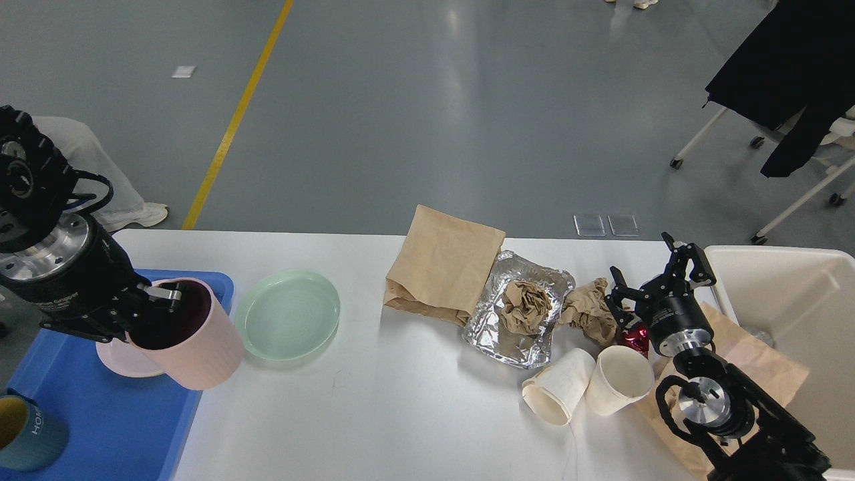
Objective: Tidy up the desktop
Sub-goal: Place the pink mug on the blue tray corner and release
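The white desktop (401, 407) carries dishes and litter. My left gripper (159, 298) is shut on the rim of a pink cup (197, 344), one finger inside it, and holds it tilted above the right edge of the blue tray (100, 414). A pink plate (120, 357) in the tray is mostly hidden behind the cup. A green plate (288, 314) lies just right of the tray. My right gripper (653, 270) is open and empty above crumpled brown paper (591, 310) and a small red object (634, 339).
A brown paper bag (444, 264), a foil tray (518, 334) holding crumpled paper, and two white paper cups (558, 387) (624, 379) sit centre-right. A cream bin (795, 314) stands at the right edge, brown paper (755, 364) beside it. A teal mug (27, 431) is in the tray.
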Robot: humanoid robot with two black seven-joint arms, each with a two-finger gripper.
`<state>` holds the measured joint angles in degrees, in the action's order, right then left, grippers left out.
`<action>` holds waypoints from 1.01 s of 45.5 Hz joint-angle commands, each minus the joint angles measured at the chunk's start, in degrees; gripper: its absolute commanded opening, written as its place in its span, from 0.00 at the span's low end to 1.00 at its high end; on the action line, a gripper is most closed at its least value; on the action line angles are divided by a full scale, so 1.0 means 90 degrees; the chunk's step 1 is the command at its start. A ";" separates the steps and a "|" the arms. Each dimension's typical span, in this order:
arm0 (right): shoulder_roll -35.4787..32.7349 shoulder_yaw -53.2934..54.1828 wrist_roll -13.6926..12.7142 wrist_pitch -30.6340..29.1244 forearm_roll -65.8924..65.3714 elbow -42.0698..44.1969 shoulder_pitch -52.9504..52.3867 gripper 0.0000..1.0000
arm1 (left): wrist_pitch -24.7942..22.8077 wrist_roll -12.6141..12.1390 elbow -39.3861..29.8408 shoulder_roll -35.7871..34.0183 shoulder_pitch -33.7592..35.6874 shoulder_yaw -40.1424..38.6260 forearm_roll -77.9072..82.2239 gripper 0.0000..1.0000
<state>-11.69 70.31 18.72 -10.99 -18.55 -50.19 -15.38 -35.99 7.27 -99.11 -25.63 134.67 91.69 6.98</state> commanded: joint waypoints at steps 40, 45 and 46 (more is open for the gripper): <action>0.0000 0.0000 0.0000 0.0000 0.0001 0.0000 0.0000 1.00 | 0.0942 0.0570 0.4508 -0.2319 -0.6721 -0.3225 0.2740 0.00; 0.0000 0.0000 0.0000 0.0000 0.0001 0.0000 0.0000 1.00 | 0.0961 0.0570 0.4615 -0.2201 -0.6907 -0.3293 0.2740 0.00; 0.0000 0.0000 0.0000 0.0000 0.0001 0.0000 0.0000 1.00 | 0.0961 0.0570 0.4654 -0.2201 -0.6926 -0.3322 0.2740 0.00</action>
<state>-11.69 70.31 18.72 -10.99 -18.55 -50.19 -15.37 -27.47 12.40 -58.47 -46.16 73.78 62.58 31.66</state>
